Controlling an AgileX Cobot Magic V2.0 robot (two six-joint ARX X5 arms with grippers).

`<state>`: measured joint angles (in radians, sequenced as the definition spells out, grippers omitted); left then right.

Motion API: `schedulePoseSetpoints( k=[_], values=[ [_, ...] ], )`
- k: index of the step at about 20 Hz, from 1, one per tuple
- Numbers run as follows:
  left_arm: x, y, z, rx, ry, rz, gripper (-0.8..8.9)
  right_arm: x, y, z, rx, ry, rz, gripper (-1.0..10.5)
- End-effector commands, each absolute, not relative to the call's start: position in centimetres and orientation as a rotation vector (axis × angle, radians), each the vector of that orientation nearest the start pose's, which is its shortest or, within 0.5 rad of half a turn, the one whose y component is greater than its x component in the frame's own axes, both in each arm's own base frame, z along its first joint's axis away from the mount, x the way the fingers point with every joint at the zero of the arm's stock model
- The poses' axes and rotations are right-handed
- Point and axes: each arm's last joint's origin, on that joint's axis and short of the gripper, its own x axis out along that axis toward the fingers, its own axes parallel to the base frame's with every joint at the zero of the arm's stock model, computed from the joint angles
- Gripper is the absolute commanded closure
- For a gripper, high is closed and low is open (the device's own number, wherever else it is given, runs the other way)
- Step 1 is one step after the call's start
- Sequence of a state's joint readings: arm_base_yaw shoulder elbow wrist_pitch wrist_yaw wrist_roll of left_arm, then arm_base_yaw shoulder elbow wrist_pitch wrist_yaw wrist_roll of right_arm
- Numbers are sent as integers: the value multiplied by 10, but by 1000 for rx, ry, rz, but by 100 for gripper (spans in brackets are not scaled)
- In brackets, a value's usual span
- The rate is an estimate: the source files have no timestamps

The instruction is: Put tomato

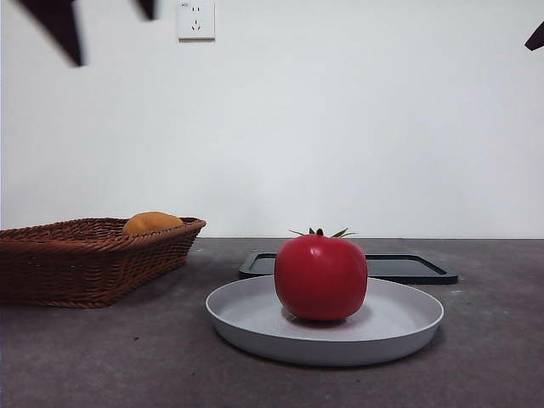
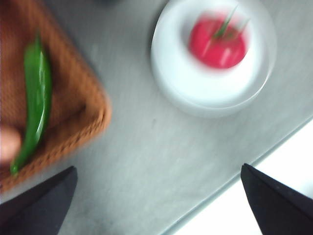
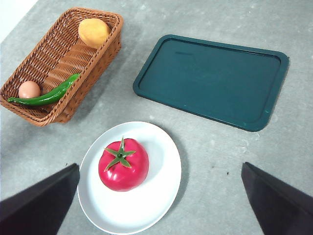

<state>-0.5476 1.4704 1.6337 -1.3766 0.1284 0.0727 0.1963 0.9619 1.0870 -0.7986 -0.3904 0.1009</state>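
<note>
- A plain white wall [image 1: 357,127] fills the space behind the table; it is bare apart from a white socket plate [image 1: 195,19] near its top edge
- The grey tabletop [image 1: 102,357] has a faintly mottled, matte surface; it runs level to the foot of the wall
- The light is soft and even; shadows on the tabletop are faint

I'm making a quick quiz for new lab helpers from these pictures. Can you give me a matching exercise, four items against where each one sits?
Things:
1. tomato
2. green chili
3. dark green tray
4. white plate

Places:
A. in the wicker basket, next to an egg
B. on the table, under the tomato
C. on the white plate
D. empty on the table, beyond the plate

Pairs: 1-C, 2-A, 3-D, 4-B
</note>
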Motion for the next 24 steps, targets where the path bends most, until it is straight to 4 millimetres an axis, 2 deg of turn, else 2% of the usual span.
schedulePoseSetpoints(
  k=[1, 5, 8, 13, 20, 22, 24],
  values=[
    [202, -118, 359, 276, 1046, -619, 196, 173, 47, 356, 154, 691, 540, 329],
    [171, -91, 329, 192, 853, -581, 196, 173, 47, 356, 155, 691, 540, 329],
    [149, -80, 321, 142, 690, -585, 196, 173, 47, 356, 154, 691, 540, 329],
    [124, -68, 334, 102, 548, -590, 196, 173, 47, 356, 154, 690, 540, 329],
    [108, -59, 346, 85, 433, -596, 196, 176, 48, 360, 207, 659, 542, 330],
    [106, -59, 347, 82, 415, -597, 196, 179, 56, 357, 202, 676, 549, 344],
    [105, -58, 348, 81, 411, -597, 196, 186, 72, 349, 181, 739, 584, 366]
  ],
)
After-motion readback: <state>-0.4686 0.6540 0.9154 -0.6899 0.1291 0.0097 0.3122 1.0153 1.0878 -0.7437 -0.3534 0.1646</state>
